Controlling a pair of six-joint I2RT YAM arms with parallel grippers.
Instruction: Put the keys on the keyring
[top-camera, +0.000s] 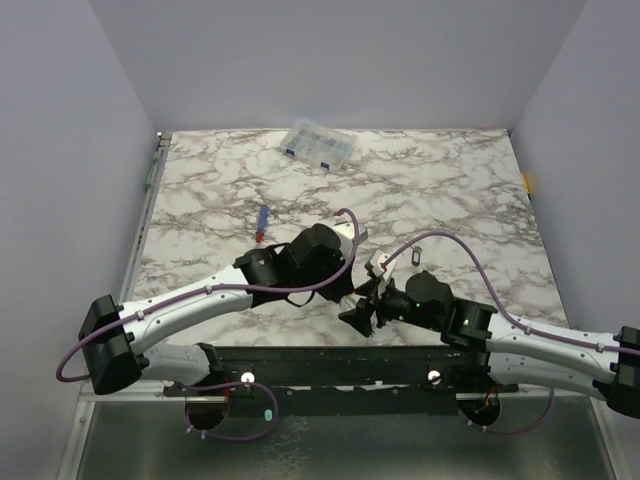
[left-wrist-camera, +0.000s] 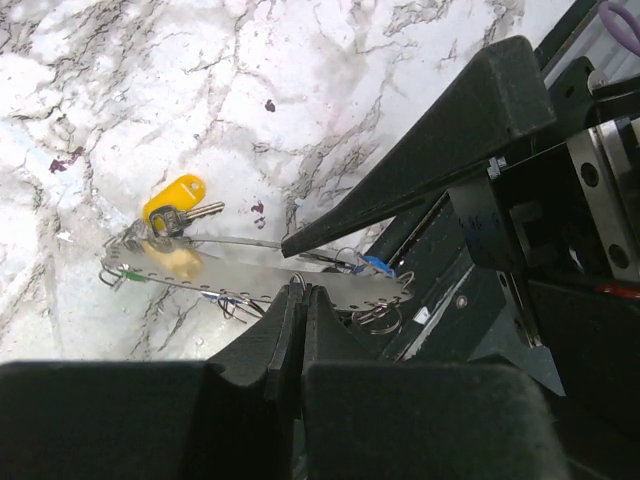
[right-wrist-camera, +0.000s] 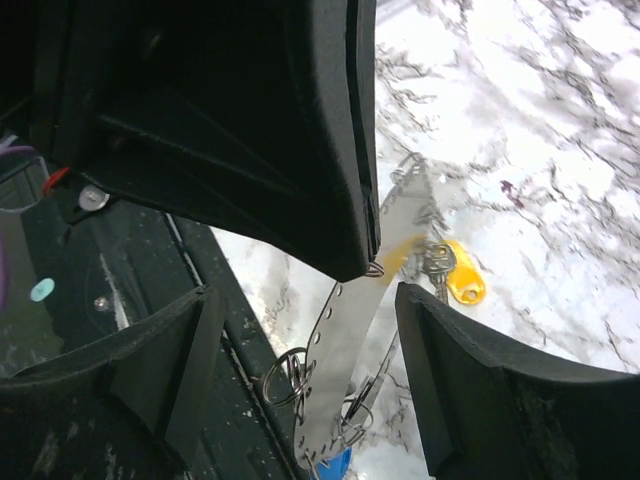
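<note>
The marble surface (top-camera: 450, 180) lies under both arms. The left gripper (left-wrist-camera: 300, 305) is clamped on the keyring (left-wrist-camera: 250, 272) — a perforated grey band near the front edge. The right gripper (right-wrist-camera: 305, 310) straddles it, jaws apart. A yellow-tagged key (left-wrist-camera: 175, 195) sits at one end — a blue tag (left-wrist-camera: 376, 265) by the other.

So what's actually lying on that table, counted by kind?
clear compartment box: 1
screwdriver: 1
keyring: 1
keys I can make out: 4, the yellow-tagged key, the blue-tagged key, the green-tagged key and the black-tagged key
Total: 7, though more keys may be hidden.
</note>
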